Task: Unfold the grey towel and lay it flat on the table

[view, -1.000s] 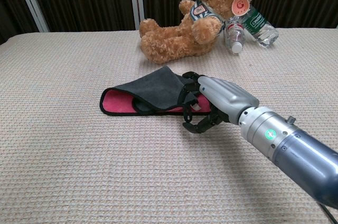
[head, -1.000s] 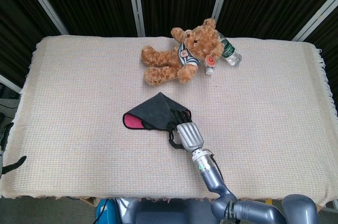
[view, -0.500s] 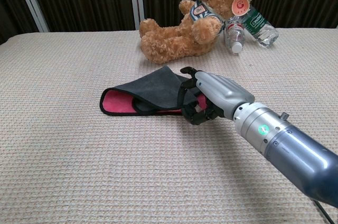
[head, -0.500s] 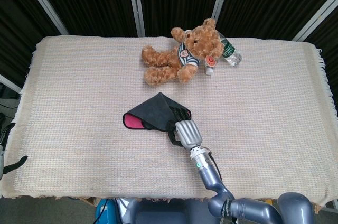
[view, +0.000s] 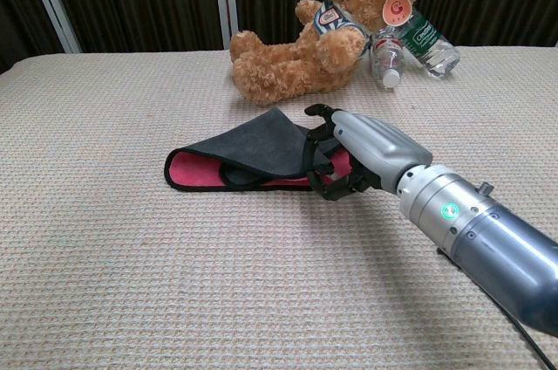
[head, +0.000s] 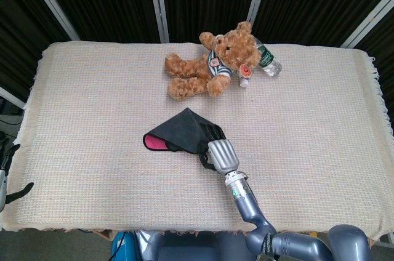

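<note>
The grey towel [head: 178, 133] [view: 248, 147] lies folded near the table's middle, its pink inner side showing along the left and front edges. My right hand [head: 220, 153] [view: 366, 152] is at the towel's right end, fingers curled around that edge and gripping it just above the cloth. Only part of my left hand [head: 7, 181] shows at the far left edge of the head view, over the table's left edge; its fingers are spread open.
A brown teddy bear [head: 212, 64] [view: 314, 34] lies at the back centre. A plastic bottle [head: 266, 61] [view: 427, 43] and a smaller bottle [view: 386, 56] lie beside it on the right. A beige woven cloth [head: 92, 101] covers the table.
My right hand has shifted slightly onto the towel's right edge and its fingers have closed on it. The dark left hand part at the left edge barely moved.
</note>
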Motion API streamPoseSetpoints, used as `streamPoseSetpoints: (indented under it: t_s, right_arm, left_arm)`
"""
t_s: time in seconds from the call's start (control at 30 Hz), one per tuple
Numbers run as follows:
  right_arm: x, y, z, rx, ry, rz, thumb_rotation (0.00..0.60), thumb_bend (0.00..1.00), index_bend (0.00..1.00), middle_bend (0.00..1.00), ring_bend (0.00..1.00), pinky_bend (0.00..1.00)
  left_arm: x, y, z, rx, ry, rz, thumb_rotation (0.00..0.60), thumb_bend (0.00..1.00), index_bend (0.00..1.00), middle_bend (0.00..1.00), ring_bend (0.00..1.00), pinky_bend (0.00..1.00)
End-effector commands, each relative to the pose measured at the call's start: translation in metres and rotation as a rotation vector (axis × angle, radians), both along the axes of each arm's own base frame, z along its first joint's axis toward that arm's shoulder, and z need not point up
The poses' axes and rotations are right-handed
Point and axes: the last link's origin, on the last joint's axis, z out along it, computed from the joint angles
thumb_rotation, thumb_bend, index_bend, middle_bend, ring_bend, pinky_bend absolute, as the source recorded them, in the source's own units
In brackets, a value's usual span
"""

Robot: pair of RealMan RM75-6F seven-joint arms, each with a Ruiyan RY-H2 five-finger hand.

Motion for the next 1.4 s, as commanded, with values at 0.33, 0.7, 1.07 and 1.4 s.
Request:
streamPoseSetpoints:
  t_s: [0.33, 0.7, 1.07, 1.4]
  right_arm:
    - [0.023, -0.018, 0.076, -0.154, -0.024, 0.072, 0.600, 0.49, 0.61, 0.08, 0.00, 0.00]
    - [0.062, -0.026, 0.141, -0.281, 0.023, 0.116, 0.600, 0.49, 0.61, 0.08, 0.00, 0.00]
    - [0.077, -0.028, 0.154, -0.321, 0.057, 0.081, 0.600, 0.50, 0.62, 0.08, 0.00, 0.00]
    - [0.079, -0.031, 0.141, -0.321, 0.098, 0.045, 0.600, 0.49, 0.62, 0.08, 0.00, 0.00]
  left_arm:
    - [0.012, 0.013, -0.014, -0.032, -0.058, -0.010, 0.600, 0.00, 0.14, 0.02, 0.00, 0.00]
    - [0.065, 0.067, -0.063, -0.115, -0.171, -0.101, 0.600, 0.01, 0.17, 0.04, 0.00, 0.00]
    - [0.145, 0.107, -0.153, -0.199, -0.415, -0.210, 0.600, 0.01, 0.12, 0.04, 0.00, 0.00]
    - [0.195, 0.100, -0.216, -0.283, -0.587, -0.253, 0.600, 0.01, 0.02, 0.00, 0.00, 0.00]
